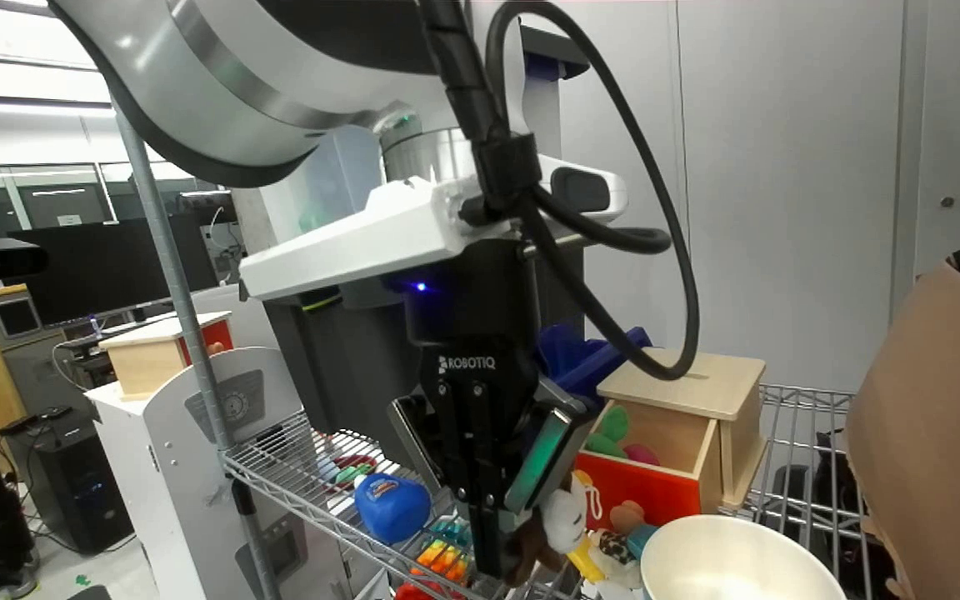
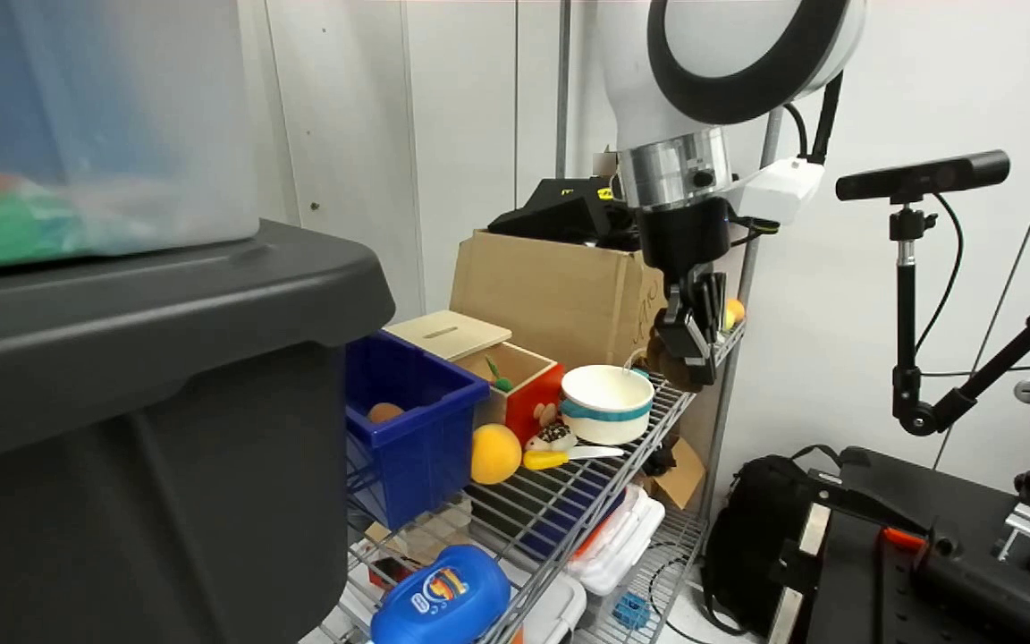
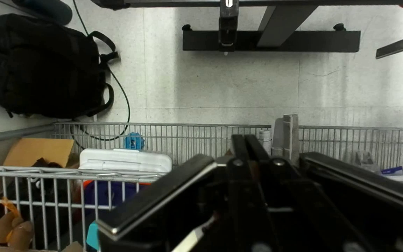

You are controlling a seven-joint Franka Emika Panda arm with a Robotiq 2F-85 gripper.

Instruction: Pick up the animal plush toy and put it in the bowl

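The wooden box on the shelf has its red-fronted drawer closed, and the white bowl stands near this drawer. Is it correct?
Not closed: both exterior views show the drawer pulled open, with a green thing inside. The rest is right: the white bowl stands near it.

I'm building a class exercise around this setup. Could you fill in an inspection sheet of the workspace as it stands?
Surface: wire shelf.
Job's things: plush toy, brown, seemingly held by the gripper, details unclear; bowl, cream with a turquoise band, upright on the shelf, toy not yet in it.
Clutter: blue bottle, blue bin, wooden box with red front, orange ball, yellow-handled knife.
Gripper: shut, seemingly on the toy.
Cables: black cable looping beside the gripper.
Surroundings: cardboard box beyond the bowl, black backpack on the floor, camera on a stand.
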